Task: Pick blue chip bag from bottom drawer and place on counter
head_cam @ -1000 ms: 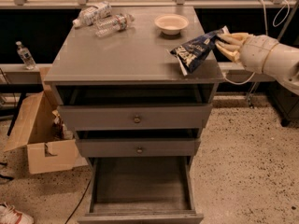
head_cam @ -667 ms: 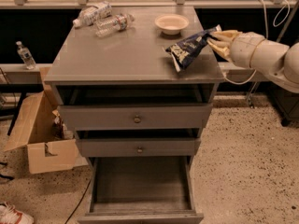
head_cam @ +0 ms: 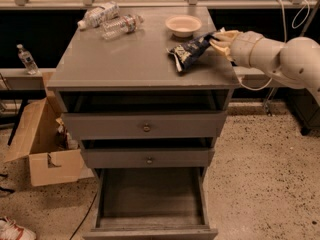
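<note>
The blue chip bag [head_cam: 189, 51] is seen over the far right part of the counter [head_cam: 130, 59], tilted, with its right end raised and its left end low against the grey top. Whether that low end touches the surface cannot be told. The raised end is pinched between the fingers of the gripper [head_cam: 219, 38], which is held just above the counter's right edge. Behind it the pale, rounded arm [head_cam: 280, 56] is stretched in from the right side of the scene.

Just beyond the bag, a shallow white bowl [head_cam: 183, 25] is set on the counter near the far edge. Two clear plastic bottles [head_cam: 98, 14] [head_cam: 121, 25] are laid on their sides at the far left corner, well apart from the bag.

Below the counter, two shallower drawers with brass knobs [head_cam: 145, 126] [head_cam: 148, 159] are pulled partly out. Under them the bottom drawer [head_cam: 150, 196] is drawn out fully towards the near side, and its flat grey floor is exposed.

To the left of the cabinet, an open cardboard box [head_cam: 37, 149] is placed on the speckled floor [head_cam: 265, 184]. A small bottle [head_cam: 26, 59] is stood upright on a ledge at the far left.
</note>
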